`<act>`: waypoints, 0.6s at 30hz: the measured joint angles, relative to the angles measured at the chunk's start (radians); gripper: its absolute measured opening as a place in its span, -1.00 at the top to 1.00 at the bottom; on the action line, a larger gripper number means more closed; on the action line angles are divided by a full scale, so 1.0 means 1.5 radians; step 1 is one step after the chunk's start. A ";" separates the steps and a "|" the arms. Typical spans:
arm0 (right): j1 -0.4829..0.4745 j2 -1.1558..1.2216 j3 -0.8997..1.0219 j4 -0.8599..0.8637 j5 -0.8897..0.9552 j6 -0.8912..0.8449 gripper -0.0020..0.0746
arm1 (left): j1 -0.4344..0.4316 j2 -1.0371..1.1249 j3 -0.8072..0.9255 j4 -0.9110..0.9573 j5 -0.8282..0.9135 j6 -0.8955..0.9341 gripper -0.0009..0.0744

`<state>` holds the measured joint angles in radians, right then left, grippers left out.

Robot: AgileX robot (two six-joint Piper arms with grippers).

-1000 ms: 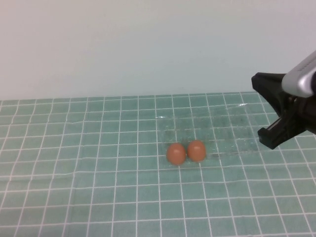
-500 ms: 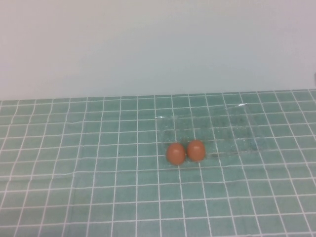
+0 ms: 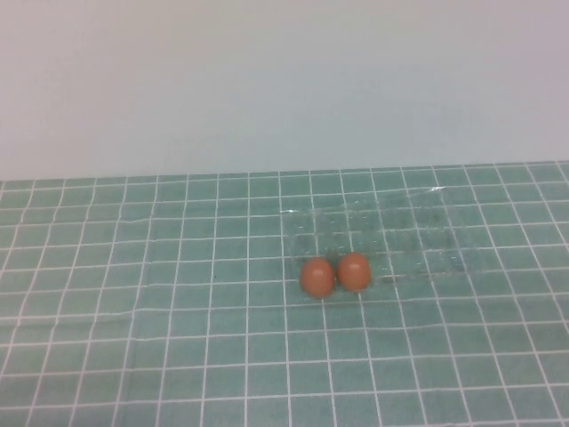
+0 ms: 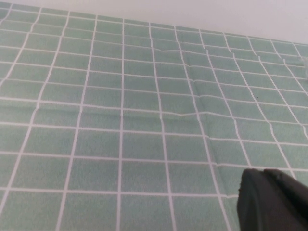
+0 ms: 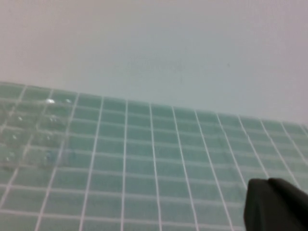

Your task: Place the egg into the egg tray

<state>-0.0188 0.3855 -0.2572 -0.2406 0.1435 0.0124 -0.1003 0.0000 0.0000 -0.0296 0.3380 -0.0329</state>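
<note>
Two orange-brown eggs look alike: one egg (image 3: 316, 277) and a second egg (image 3: 354, 270) sit side by side, touching, at the front left corner of the clear egg tray (image 3: 418, 233). The tray's other cups look empty. Part of the tray also shows in the right wrist view (image 5: 26, 139). Neither arm shows in the high view. My left gripper (image 4: 263, 172) hangs over bare tiled cloth, its black fingers together and holding nothing. My right gripper (image 5: 267, 182) is off to the tray's right, its fingers together and holding nothing.
The table is covered with a green cloth (image 3: 133, 356) printed with a white grid. A plain pale wall (image 3: 267, 80) rises behind the table's far edge.
My right gripper, seen open at the right edge of the high view a second ago, has moved out of that view. The eggs and tray have not moved.
</note>
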 joint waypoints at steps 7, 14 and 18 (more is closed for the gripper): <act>-0.034 -0.154 0.148 0.000 -0.002 0.046 0.95 | 0.000 0.000 0.000 0.000 0.000 0.000 0.98; -0.034 -0.262 0.189 0.000 0.061 0.087 0.95 | 0.000 0.000 0.000 0.001 0.000 0.000 0.98; -0.034 -0.263 0.190 0.000 0.108 0.090 0.95 | 0.000 0.000 0.000 0.001 0.000 0.000 0.98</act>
<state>-0.0700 -0.0095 0.0272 -0.2406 0.3062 0.1470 -0.1003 0.0000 0.0000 -0.0277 0.3380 -0.0329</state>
